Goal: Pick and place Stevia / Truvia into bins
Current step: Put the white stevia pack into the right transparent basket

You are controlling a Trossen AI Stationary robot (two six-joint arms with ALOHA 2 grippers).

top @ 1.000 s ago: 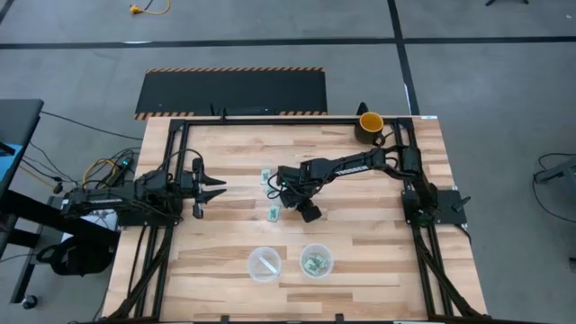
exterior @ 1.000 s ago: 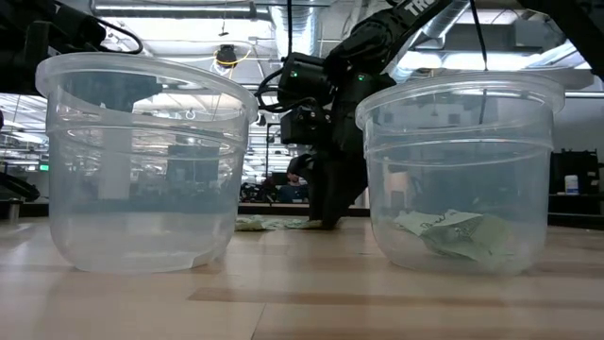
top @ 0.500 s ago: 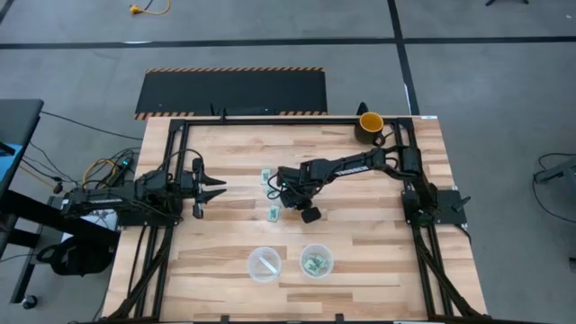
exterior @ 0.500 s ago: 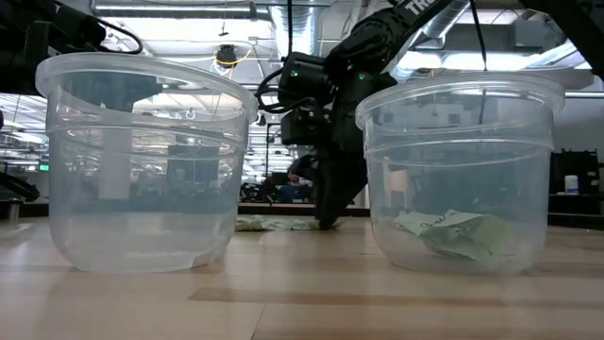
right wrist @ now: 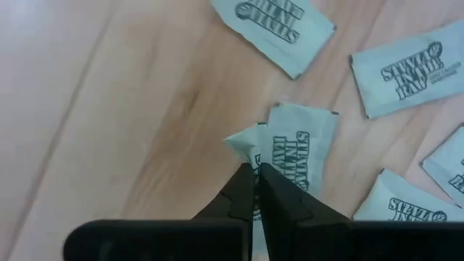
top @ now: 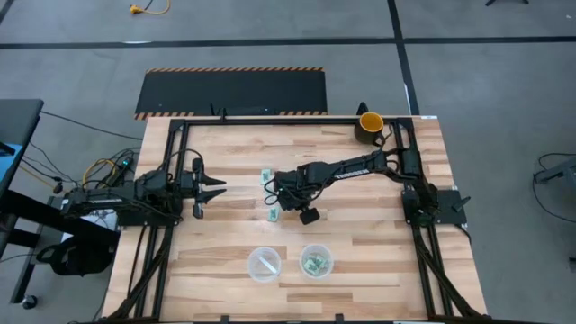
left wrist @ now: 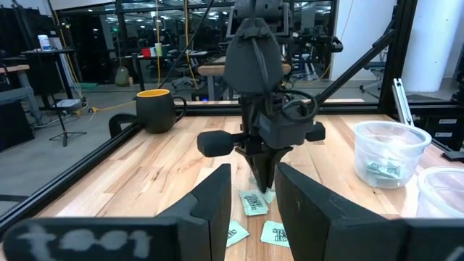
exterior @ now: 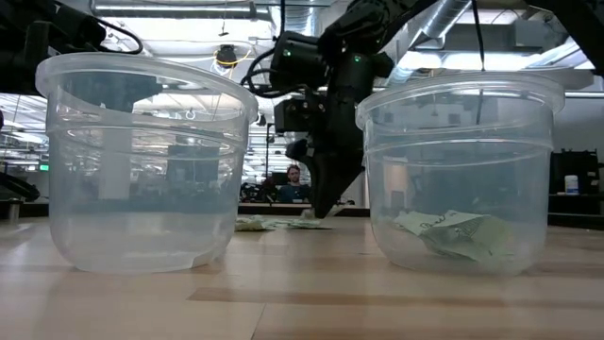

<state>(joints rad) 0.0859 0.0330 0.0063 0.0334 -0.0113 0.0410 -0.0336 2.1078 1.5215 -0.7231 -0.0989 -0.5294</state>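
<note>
Several light green Stevia packets (right wrist: 301, 152) lie flat on the wood table's middle (top: 270, 193); they also show in the left wrist view (left wrist: 254, 201). My right gripper (right wrist: 254, 172) points down among them, its fingers shut on one packet; it also shows in the high view (top: 281, 200) and the low view (exterior: 321, 208). Two clear cups stand near the front edge: the left cup (top: 263, 264) and the right cup (top: 316, 262), which holds green packets (exterior: 453, 234). My left gripper (top: 219, 189) waits open at the table's left, touching nothing. My right gripper pinches one packet by its long edge (right wrist: 250, 148) between its two fingertips. The fingers come from above, slanting down. That edge curls up at the fingers, and the packet's far part (right wrist: 308, 145) lies on the table.
A yellow-and-black mug (top: 370, 126) stands at the far right corner. Loose packets lie close around the held one (right wrist: 272, 25) (right wrist: 406, 69). Black frame rails run along the table's left, right and far edges. Bare wood lies between the packets and the cups.
My right gripper has shut on one packet and risen a little. The cups and my left arm have kept still.
</note>
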